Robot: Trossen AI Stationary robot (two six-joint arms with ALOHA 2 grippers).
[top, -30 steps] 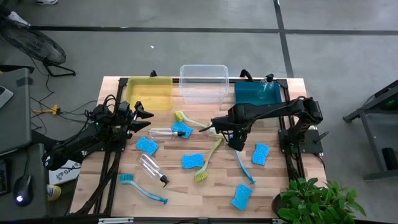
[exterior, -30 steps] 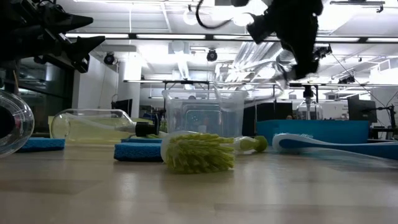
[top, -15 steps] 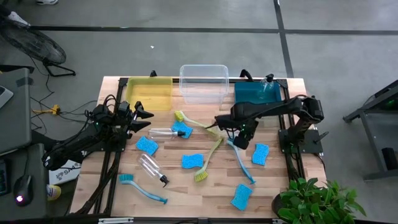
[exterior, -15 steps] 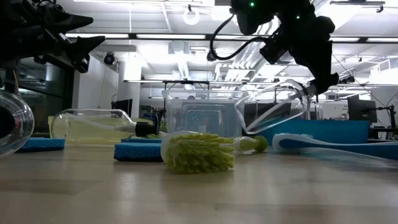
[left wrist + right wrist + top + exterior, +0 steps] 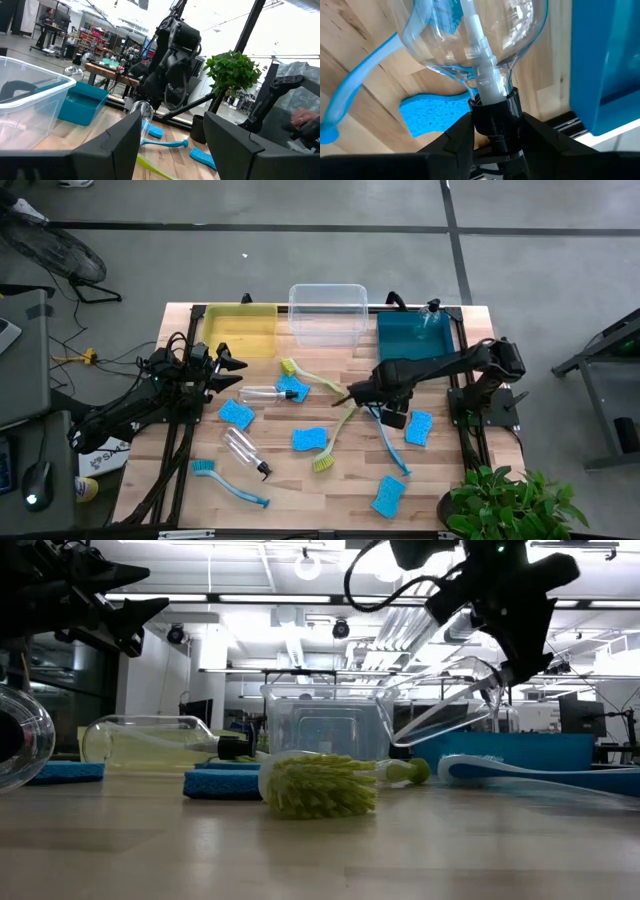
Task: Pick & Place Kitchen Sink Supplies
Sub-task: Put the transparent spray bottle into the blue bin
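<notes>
R gripper (image 5: 495, 137) is clamped on the black nozzle cap of a small clear plastic spray bottle (image 5: 470, 40), fingers pinching the cap from both sides. Bottle is see-through w/ a rounded body and a white dip tube running down the inside; it's off the table, hanging tilted in the low view, above the wooden tabletop (image 5: 300, 480) just in front of the teal rectangular plastic bin (image 5: 412, 335). Under it lie a long-handled blue dish brush (image 5: 392, 448) and a small bright-blue rectangular sponge (image 5: 418, 427).

L gripper (image 5: 232, 370) hovers at the table's left side near the yellow rectangular plastic bin (image 5: 240, 328), fingers apart, nothing btw them. Beside it lies a second clear spray bottle (image 5: 262, 394) on its side.
</notes>
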